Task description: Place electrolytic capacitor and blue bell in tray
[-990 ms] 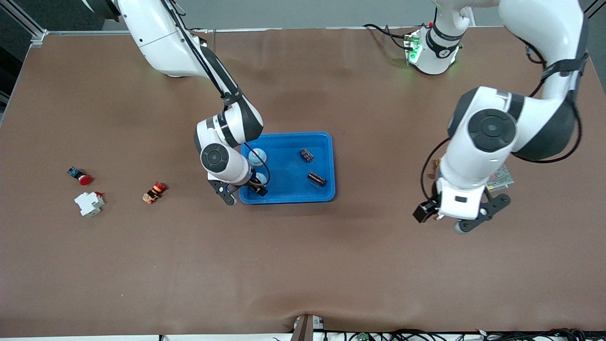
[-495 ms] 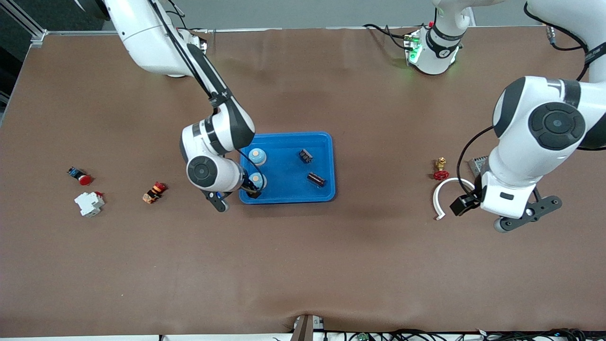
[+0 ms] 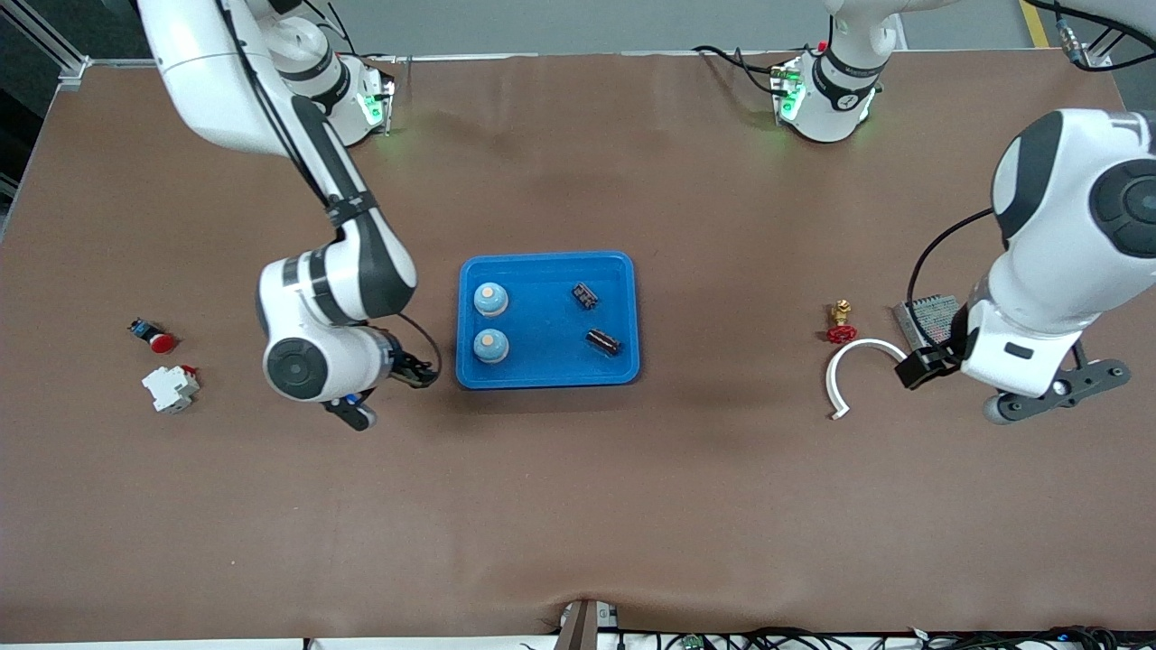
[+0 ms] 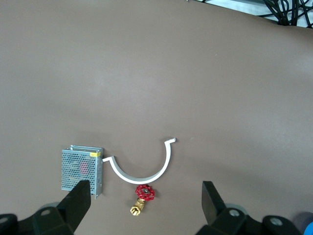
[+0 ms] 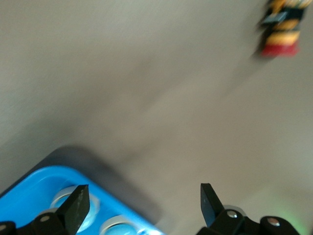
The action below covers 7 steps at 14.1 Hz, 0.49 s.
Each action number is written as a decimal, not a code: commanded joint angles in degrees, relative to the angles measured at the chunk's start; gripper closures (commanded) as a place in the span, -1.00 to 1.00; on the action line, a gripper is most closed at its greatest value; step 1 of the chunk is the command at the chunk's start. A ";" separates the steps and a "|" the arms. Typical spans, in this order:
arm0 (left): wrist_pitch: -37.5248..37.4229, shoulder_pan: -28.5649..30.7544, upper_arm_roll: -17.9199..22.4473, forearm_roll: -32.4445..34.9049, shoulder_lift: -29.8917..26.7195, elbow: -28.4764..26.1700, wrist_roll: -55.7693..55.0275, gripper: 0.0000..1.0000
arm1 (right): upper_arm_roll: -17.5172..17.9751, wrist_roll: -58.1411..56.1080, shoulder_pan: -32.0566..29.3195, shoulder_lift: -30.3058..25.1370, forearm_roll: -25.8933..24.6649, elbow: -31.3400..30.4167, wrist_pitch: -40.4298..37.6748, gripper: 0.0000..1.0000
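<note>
The bright blue tray (image 3: 542, 318) sits mid-table. In it are two blue bells (image 3: 490, 299) (image 3: 490, 346) and two dark electrolytic capacitors (image 3: 585, 295) (image 3: 604, 341). My right gripper (image 3: 386, 394) is open and empty, just outside the tray's end toward the right arm's end of the table. The right wrist view shows its open gripper (image 5: 142, 203), the tray's corner (image 5: 29, 188) and a bell (image 5: 117, 226). My left gripper (image 3: 1057, 390) is open and empty, over the table at the left arm's end. In the left wrist view the left gripper (image 4: 144, 205) is open.
A red valve (image 3: 842, 323) (image 4: 145, 192), a white C-shaped ring (image 3: 853, 370) (image 4: 142, 169) and a metal mesh box (image 3: 930, 314) (image 4: 81, 170) lie near the left gripper. A red push button (image 3: 153, 338) and white breaker (image 3: 170, 388) lie at the right arm's end. An orange part (image 5: 281, 29) lies beside them.
My right gripper has pulled out of the tray toward the right arm's end, leaving the second bell in the tray. My left arm has swung toward its own end of the table.
</note>
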 commanded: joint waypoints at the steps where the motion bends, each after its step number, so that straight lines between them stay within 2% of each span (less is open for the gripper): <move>1: -1.63 1.15 -0.37 -2.16 -3.20 -1.17 3.47 -1.00 | 0.87 -8.51 -3.79 -2.39 -4.58 -0.55 -1.45 -1.00; 7: -3.38 1.07 -0.72 -2.43 -6.02 -1.17 5.13 -1.00 | 1.05 -22.85 -11.09 -5.54 -9.78 0.86 -1.27 -1.00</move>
